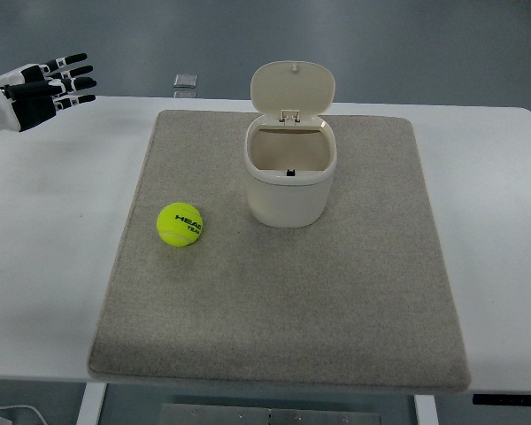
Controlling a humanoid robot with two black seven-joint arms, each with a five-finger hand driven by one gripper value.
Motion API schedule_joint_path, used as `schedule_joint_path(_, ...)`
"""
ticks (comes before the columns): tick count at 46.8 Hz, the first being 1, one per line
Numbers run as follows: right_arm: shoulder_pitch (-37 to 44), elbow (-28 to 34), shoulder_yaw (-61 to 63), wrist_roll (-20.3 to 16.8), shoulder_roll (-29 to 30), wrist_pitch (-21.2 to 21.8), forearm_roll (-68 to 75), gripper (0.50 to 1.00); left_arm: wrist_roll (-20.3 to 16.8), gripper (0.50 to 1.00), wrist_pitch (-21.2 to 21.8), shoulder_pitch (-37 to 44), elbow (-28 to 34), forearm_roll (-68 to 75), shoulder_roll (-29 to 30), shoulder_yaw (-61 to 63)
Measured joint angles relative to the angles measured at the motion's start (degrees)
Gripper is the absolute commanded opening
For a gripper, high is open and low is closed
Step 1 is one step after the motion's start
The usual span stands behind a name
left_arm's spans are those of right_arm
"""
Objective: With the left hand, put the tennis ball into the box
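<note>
Only the left hand [37,91] and a short stretch of white forearm were seen, the rest being cut off by the picture's left edge. Its black-and-white jointed fingers [71,81] were held straight and spread, nothing being gripped. The tennis ball [179,224], fuzzy yellow-green with dark lettering, was found below and to the right of the hand, well apart from it, on a grey felt-like mat [283,301]. Farther right, a cream plastic box [288,173] with rounded walls stood, its hinged lid [292,87] raised upright. Its floor was mostly hidden by its near wall.
</note>
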Motion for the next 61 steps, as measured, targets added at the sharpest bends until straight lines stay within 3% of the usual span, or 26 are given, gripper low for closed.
schedule_joint_path(6, 0.0, 0.0, 0.0, -0.01, 0.0, 0.0, 0.0, 0.938, -7.62, 0.941, -0.01, -0.06, -5.54, 9.47, 1.72, 0.58)
schedule_joint_path(20, -0.01, 0.0, 0.03, -0.02, 0.0, 0.01, 0.0, 0.94, -17.38, 0.941, -0.02, 1.86, -23.68, 26.06, 7.29, 1.02)
schedule_joint_path(34, 0.0, 0.0, 0.02, -0.02, 0.0, 0.01, 0.0, 0.938, -21.3, 0.939, -0.01, 2.56, -36.3, 37.16, 15.26, 6.63)
schedule_joint_path(42, 0.0, 0.0, 0.0, -0.02, 0.0, 0.01, 0.0, 0.94, -26.22, 0.945, 7.26, 1.71, -39.01, 44.46, 17.17, 12.69)
schedule_joint_path(47, 0.0, 0.0, 0.03, -0.02, 0.0, 0.01, 0.0, 0.938, -29.04, 0.945, 9.48, 0.38, -39.82, 49.14, 18.44, 15.8)
schedule_joint_path(56, 0.0, 0.0, 0.01, -0.02, 0.0, 0.01, 0.0, 0.938, -29.86, 0.949, 15.16, 0.84, -42.81, 55.08, 18.78, 16.74)
schedule_joint_path(61, 0.01, 0.0, 0.01, 0.02, 0.0, 0.01, 0.0, 0.94, -29.73, 0.975, 19.18, 1.84, -44.53, 61.07, 18.26, 17.08)
